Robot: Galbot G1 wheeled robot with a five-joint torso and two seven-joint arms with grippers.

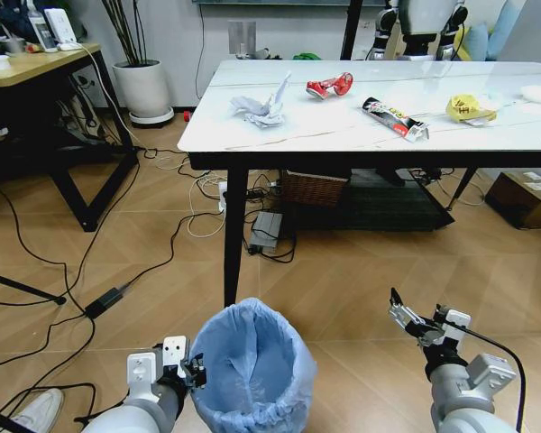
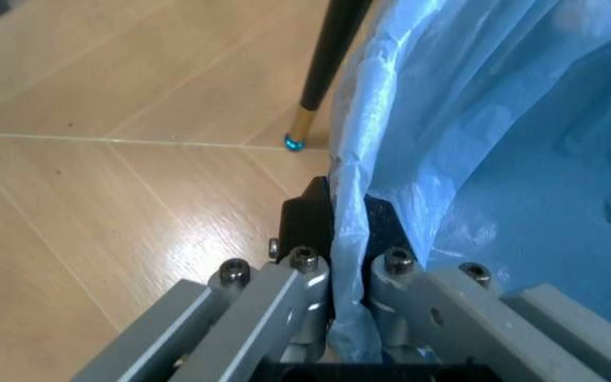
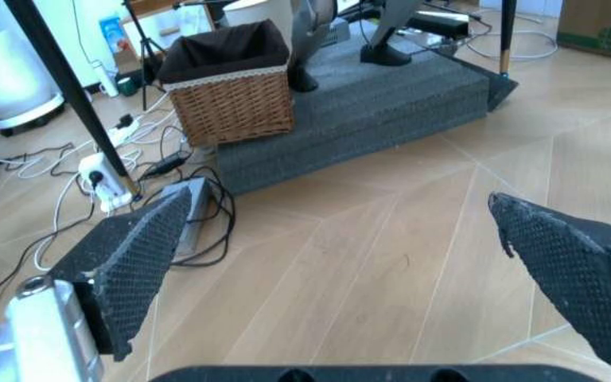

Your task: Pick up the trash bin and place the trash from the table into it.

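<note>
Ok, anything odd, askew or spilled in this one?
Nothing spilled or damaged. The trash bin stands upright, the left end effector shut on its blue liner rim. Litter lies loose on the table: crumpled tissues, red wrapper, stick pack, yellow wrapper.

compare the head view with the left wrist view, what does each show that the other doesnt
Head view alone: the table with the tissue, red wrapper, stick pack and yellow wrapper on top, and the right gripper open above the floor. Left wrist view alone: the jaws pinched on the blue bag at the rim, close up. Both: the trash bin and the left gripper at its rim.
</note>
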